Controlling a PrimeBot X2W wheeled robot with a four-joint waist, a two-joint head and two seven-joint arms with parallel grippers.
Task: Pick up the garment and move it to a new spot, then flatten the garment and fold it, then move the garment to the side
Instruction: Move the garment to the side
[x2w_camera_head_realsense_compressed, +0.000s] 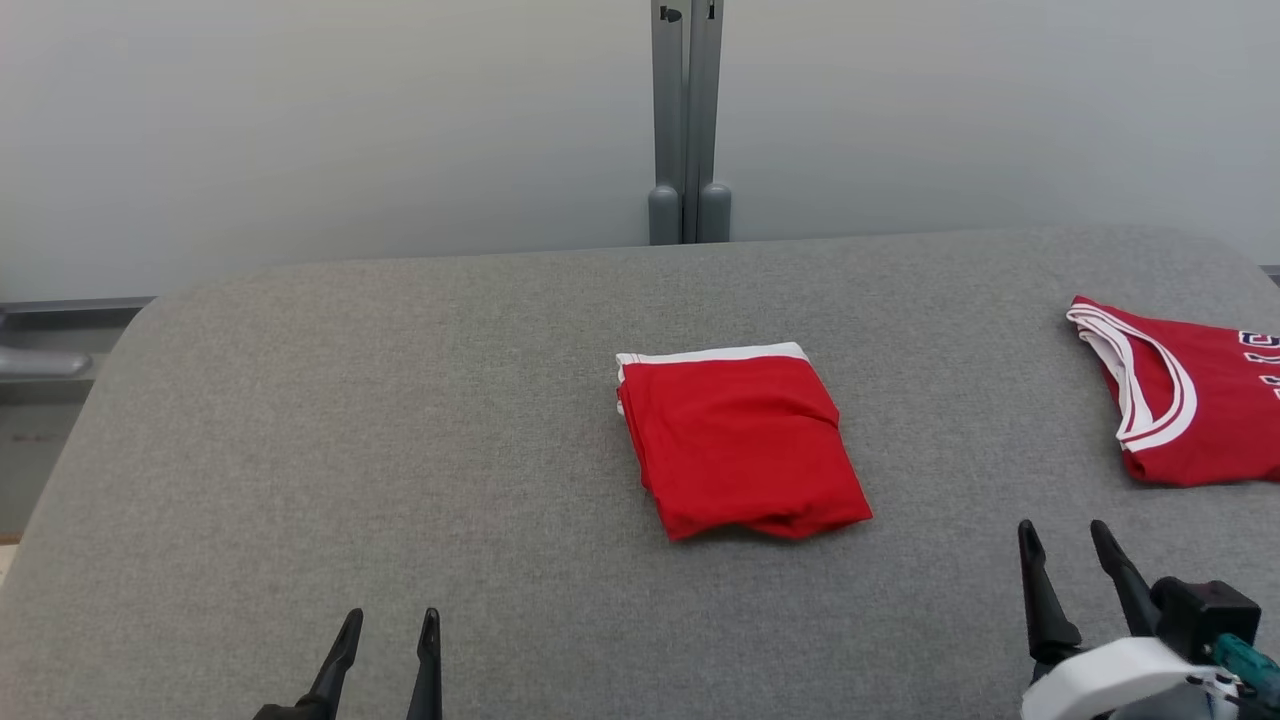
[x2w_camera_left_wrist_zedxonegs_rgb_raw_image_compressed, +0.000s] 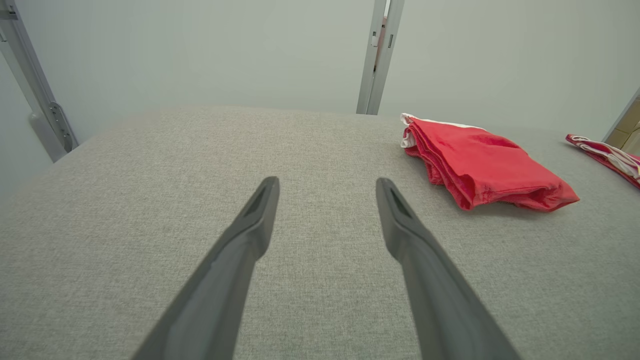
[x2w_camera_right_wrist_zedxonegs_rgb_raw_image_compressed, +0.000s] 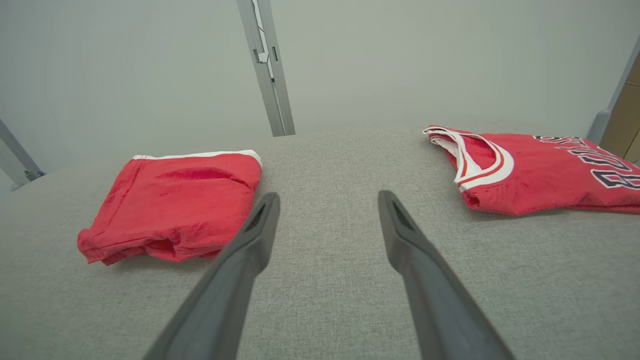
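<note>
Our left claw (x2w_camera_head_realsense_compressed: 393, 615) hangs low over the near edge of the bench (x2w_camera_head_realsense_compressed: 400, 450), its two dark fingers spread wide with nothing between them; in the left wrist view the same claw (x2w_camera_left_wrist_zedxonegs_rgb_raw_image_compressed: 327, 181) shows only bare grey cloth in the gap. Our right claw (x2w_camera_head_realsense_compressed: 1062, 528) stands equally wide apart and empty at the near right, fingers pointing across the bench. Ahead and between the two arms, near the middle of the bench, lies the folded red garment (x2w_camera_head_realsense_compressed: 740, 445), a compact, slightly skewed rectangle with a white band along its far edge and its layered edges facing us. It is well apart from both claws. Further right, at the bench's edge, a red jersey (x2w_camera_head_realsense_compressed: 1200, 400) with white trim and dark lettering lies folded up, separate from the folded piece. The bench is covered in woven grey fabric and its far corners are rounded. Behind it rises a plain pale wall (x2w_camera_head_realsense_compressed: 300, 130), split by a grey upright post (x2w_camera_head_realsense_compressed: 687, 120).
</note>
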